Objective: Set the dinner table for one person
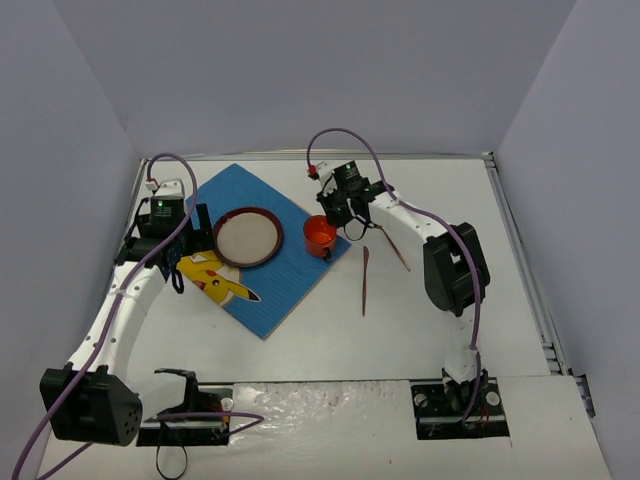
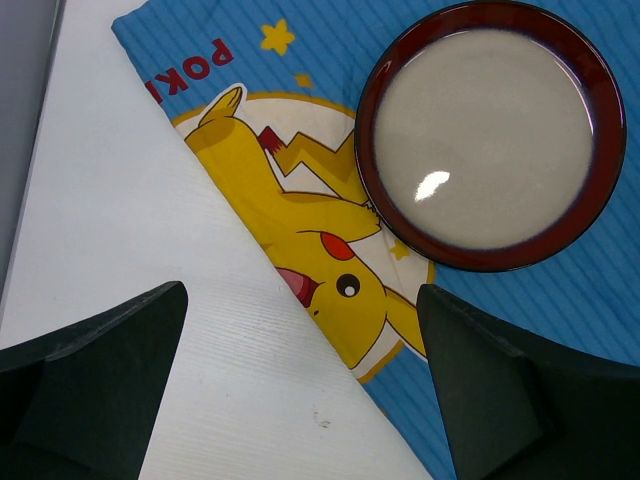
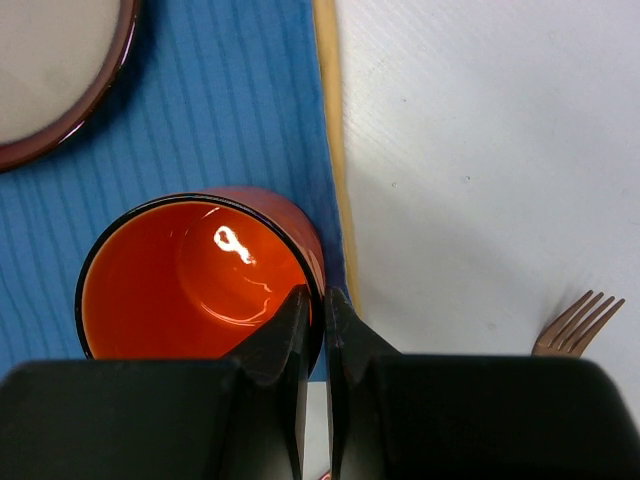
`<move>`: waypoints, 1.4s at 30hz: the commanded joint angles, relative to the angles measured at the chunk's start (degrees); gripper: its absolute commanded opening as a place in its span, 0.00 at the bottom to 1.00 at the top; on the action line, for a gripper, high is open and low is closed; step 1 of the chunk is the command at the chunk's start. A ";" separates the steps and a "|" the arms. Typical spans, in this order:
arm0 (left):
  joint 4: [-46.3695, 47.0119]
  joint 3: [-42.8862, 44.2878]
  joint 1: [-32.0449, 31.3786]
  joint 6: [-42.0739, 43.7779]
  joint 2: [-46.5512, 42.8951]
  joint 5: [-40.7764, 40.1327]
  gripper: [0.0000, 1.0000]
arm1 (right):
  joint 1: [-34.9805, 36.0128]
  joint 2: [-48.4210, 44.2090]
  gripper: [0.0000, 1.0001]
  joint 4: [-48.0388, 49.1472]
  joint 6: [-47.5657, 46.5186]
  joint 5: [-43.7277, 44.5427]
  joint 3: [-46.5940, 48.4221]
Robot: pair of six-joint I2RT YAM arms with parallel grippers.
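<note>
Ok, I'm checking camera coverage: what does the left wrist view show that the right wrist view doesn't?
Only the left wrist: the yellow cartoon figure on the blue placemat, and the open left gripper. Only the right wrist: the orange cup, its rim pinched by the right gripper, and the tines of a fork. Both: the placemat, the plate (just its edge in the right wrist view) and the white dinner table.

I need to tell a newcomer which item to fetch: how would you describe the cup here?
On the white table lies a blue placemat with a yellow cartoon figure. At the mat's right edge, beside the round plate, stands the cup, its wall pinched by the right hand. It alone is bright orange, glossy inside with a dark rim.
</note>
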 commanded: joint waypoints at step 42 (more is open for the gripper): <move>1.81 6.68 -24.24 -6.29 1.59 0.59 0.97 | -7.74 -50.04 0.77 5.54 36.81 27.96 -44.05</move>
